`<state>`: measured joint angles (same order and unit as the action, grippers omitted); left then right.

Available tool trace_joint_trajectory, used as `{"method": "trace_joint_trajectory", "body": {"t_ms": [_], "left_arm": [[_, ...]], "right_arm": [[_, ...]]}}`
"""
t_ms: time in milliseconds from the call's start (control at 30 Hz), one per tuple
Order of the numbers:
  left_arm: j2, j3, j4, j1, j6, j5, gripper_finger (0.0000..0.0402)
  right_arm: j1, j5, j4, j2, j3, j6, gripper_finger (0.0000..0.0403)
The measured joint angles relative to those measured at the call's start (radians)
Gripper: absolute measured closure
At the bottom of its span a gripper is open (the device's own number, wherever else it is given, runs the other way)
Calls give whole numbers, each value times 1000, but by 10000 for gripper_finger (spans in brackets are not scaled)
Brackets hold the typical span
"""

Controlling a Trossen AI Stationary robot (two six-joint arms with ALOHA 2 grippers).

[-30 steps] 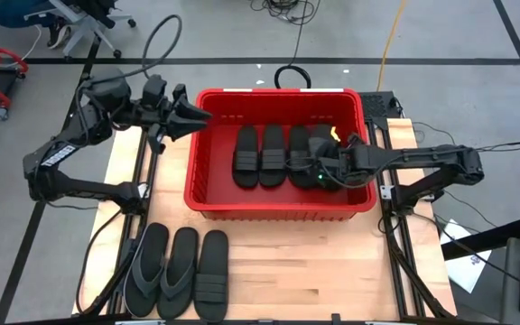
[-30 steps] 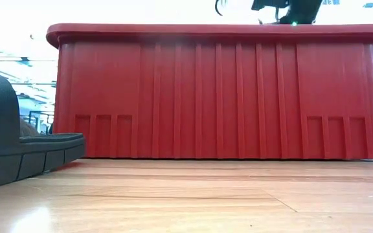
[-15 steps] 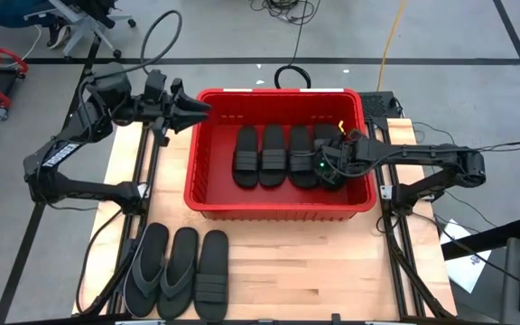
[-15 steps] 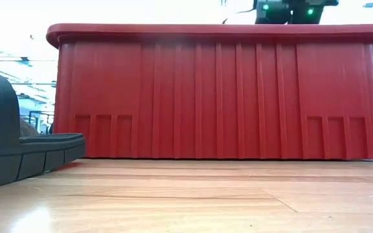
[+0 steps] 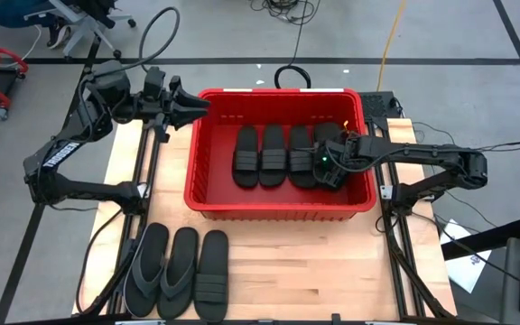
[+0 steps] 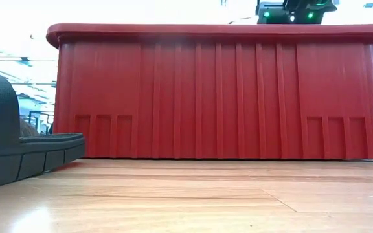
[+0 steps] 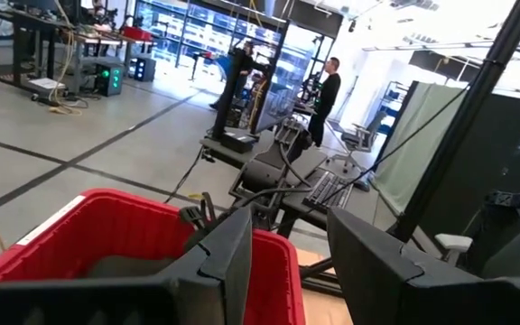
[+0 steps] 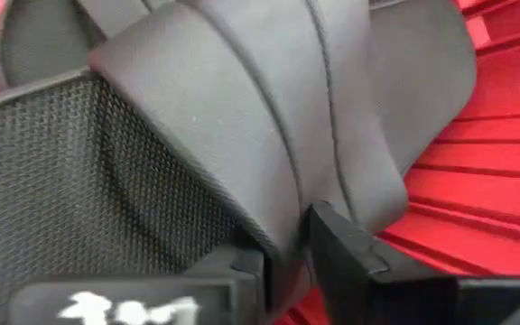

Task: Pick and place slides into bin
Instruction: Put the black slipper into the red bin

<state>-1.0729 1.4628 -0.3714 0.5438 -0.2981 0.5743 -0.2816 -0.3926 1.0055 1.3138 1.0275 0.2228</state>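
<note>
Far left: left tool (image 5: 188,104) hanging in the air just outside the back left corner of the bin (image 5: 278,208), half wide, with nothing between the jaws.

Near the front left edge of the desk (image 5: 314,262): three slides (image 5: 177,271) side by side, soles down, two with thong straps and one with a wide band, close to the bin and not yet moved.

In the middle: the red bin, with a row of four band slides (image 5: 272,155) on its floor, toes toward the front wall.

At the right end of that row: right tool (image 5: 330,164) low inside the bin, narrow, pinching the band strap (image 8: 242,117) of the rightmost slide (image 5: 328,135) between the fingers (image 8: 350,262).

Handling, as a judgement: probably light and soft foam, bending easily but not fragile. Textured footbed, so little slipping. Best to take hold at the strap, as here, or across the edge of the sole. With the thong pair, better to pinch the sole or the place where the straps meet.

Surface: pale wooden desk, smooth and slightly shiny, on a dark metal frame.

Around: grey floor (image 5: 242,27) with dark lines and loose cables (image 5: 289,77). Beyond, a large open workshop with two people (image 7: 330,86) standing far away.
</note>
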Motion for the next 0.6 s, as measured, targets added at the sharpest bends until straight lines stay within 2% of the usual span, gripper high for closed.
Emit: {"method": "trace_joint_trajectory", "body": {"t_ms": [333, 600], "left_arm": [[0, 0, 0, 0, -2, 1, 256], [0, 0, 1, 0, -1, 2, 256]], "right_arm": [[-2, 87, 6, -91, -1, 30, 273], [-7, 196, 23, -123, -1, 36, 245]]}}
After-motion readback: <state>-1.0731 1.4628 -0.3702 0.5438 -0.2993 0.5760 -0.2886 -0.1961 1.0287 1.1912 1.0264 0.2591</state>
